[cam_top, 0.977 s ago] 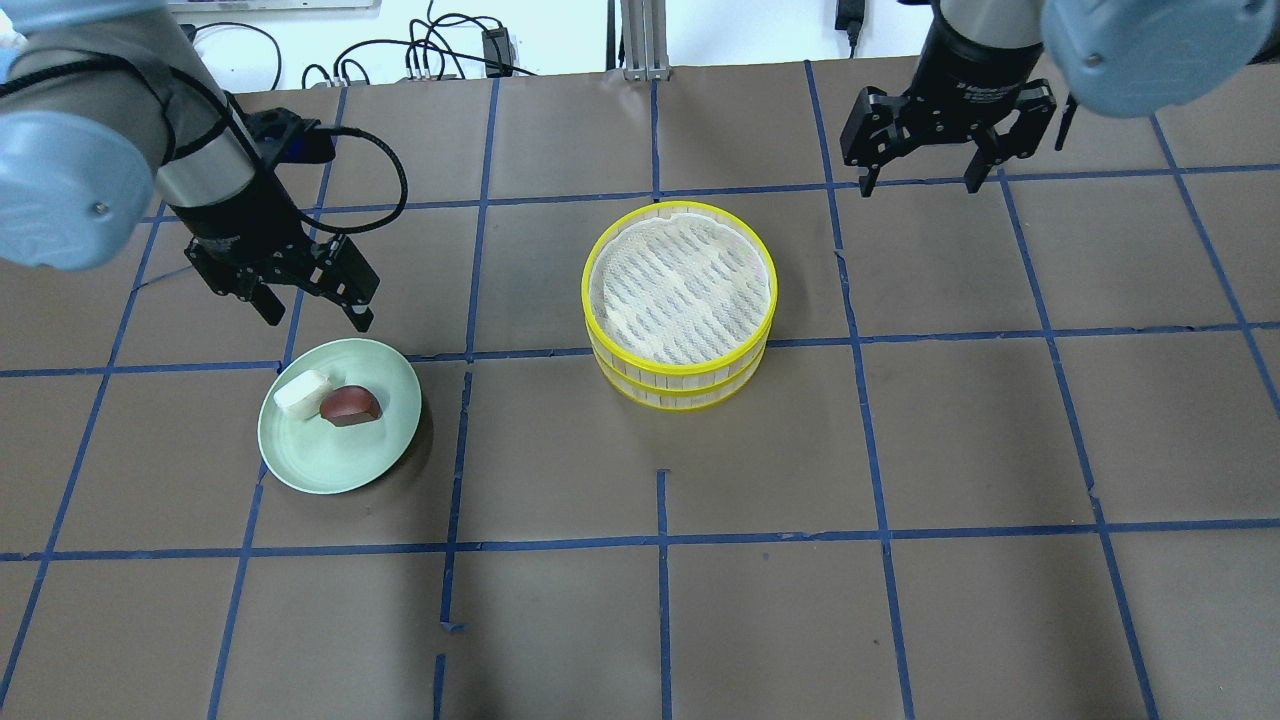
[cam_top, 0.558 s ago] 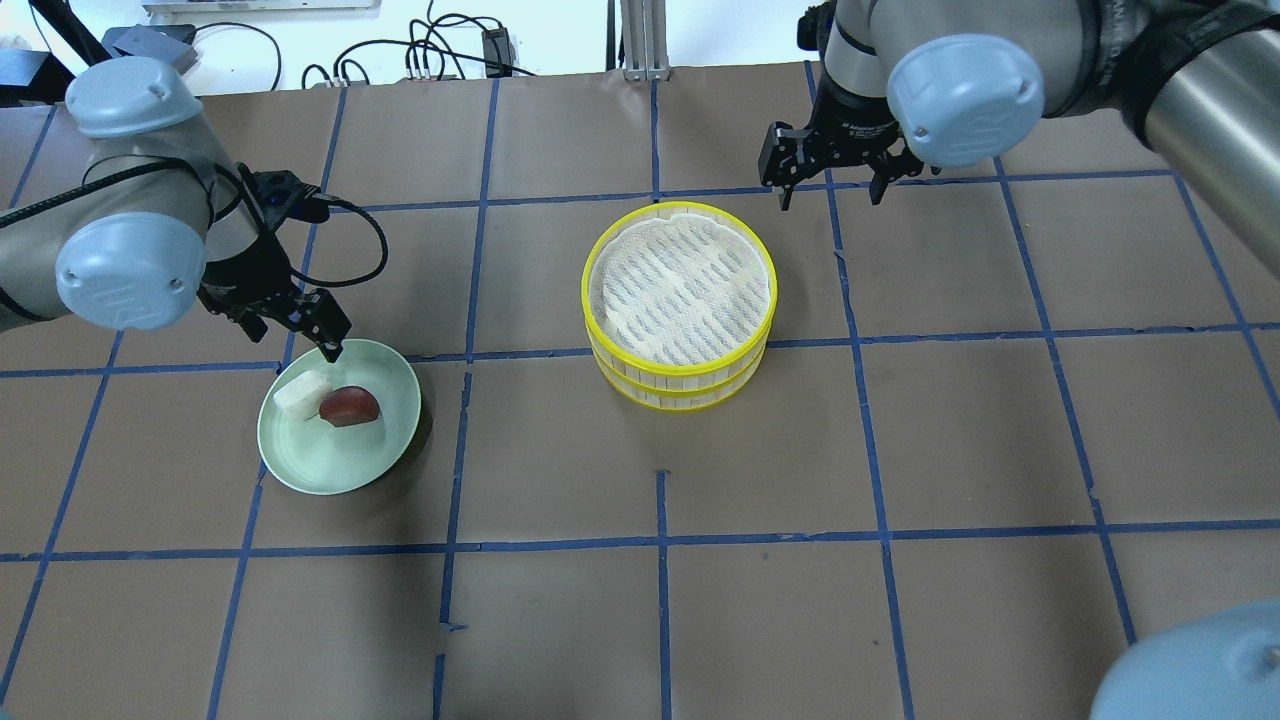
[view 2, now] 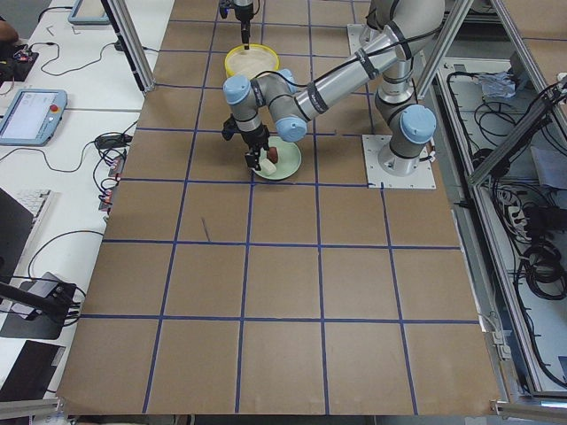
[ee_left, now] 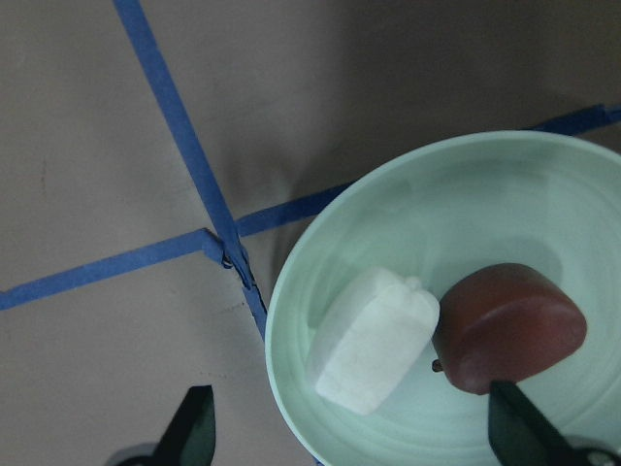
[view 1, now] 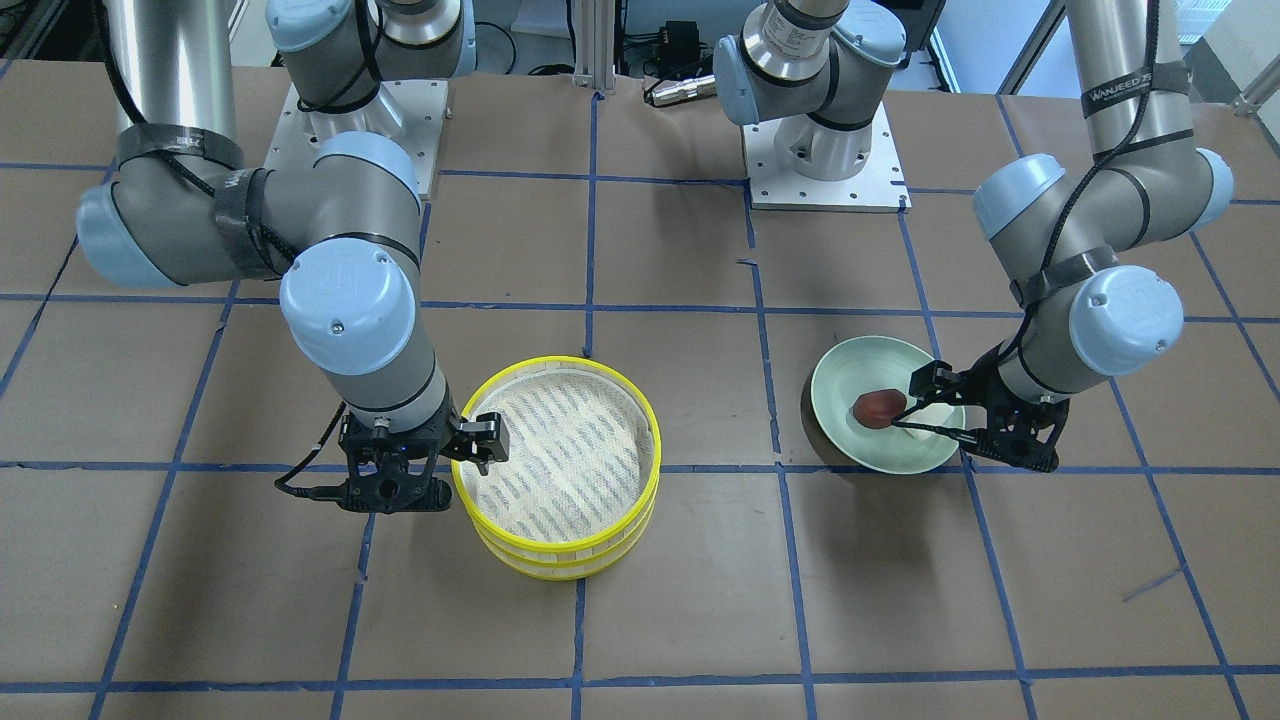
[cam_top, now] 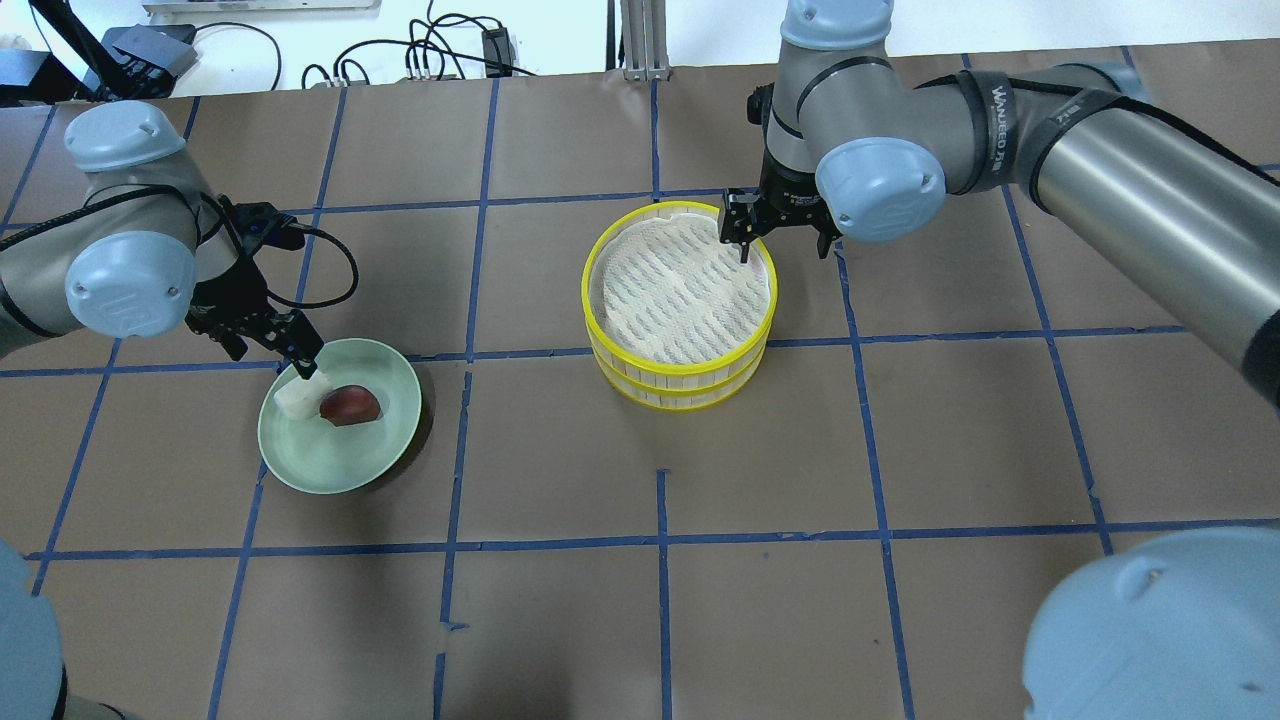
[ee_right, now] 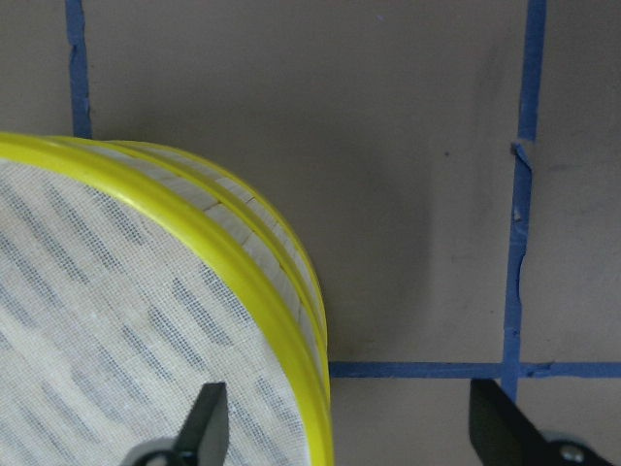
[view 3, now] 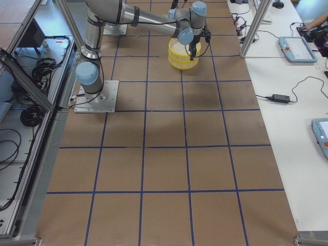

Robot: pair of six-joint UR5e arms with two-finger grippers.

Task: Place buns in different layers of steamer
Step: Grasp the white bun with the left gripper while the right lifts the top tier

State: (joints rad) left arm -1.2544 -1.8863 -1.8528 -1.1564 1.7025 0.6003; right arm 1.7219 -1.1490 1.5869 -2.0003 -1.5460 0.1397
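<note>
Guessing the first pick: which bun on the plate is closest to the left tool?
The white bun, at the edge of the plate right below the left tool; the reddish-brown bun lies beside it, nearer the plate's middle.

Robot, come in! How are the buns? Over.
Left gripper open, above white oblong bun on pale green plate. Right gripper open astride rim of top yellow-rimmed steamer tray. Reddish-brown bun crowds the white one.

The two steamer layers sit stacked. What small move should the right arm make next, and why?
Probably close the right gripper on the rim of the top layer. Its fingers are open and straddle that rim, one inside and one outside. The lower layer is covered, so it cannot be loaded until the top one comes off.
</note>
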